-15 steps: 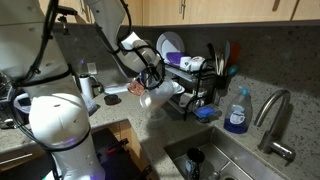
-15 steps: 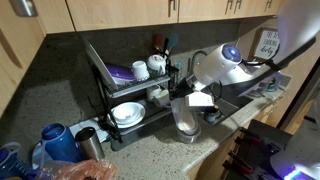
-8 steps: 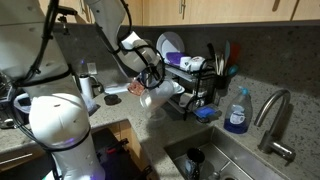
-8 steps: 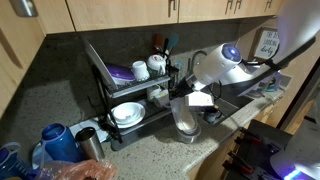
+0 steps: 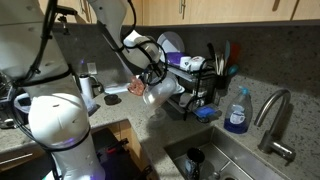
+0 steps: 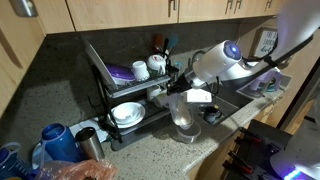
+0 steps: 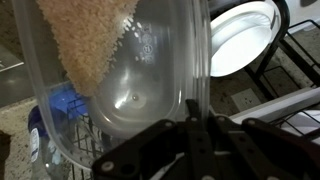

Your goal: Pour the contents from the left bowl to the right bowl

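**Bowl (image 7: 130, 90) hanging in a clenched gripper (image 7: 195, 130) beside the rack**

The jaws are pinching the clear rim from both sides, almost closed, with only the thin wall between them. In the wrist view, pale grains (image 7: 85, 40) are piling against one wall of the bowl, leaving the bottom bare. In both exterior views the bowl (image 5: 158, 92) (image 6: 183, 113) is hanging above the counter (image 6: 150, 155), looking tilted, just in front of the rack (image 6: 135, 95).

I am counting one clear bowl for certain; whether a second is standing under it, I cannot tell. One white dish (image 7: 240, 40) is lying in the rack's lower tier, and one white plate (image 6: 122, 72) is leaning in the upper tier.

The rack is crowding the bowl on one side. Bare counter is lying toward the front edge, and the sink (image 5: 235, 160) is sitting well apart.
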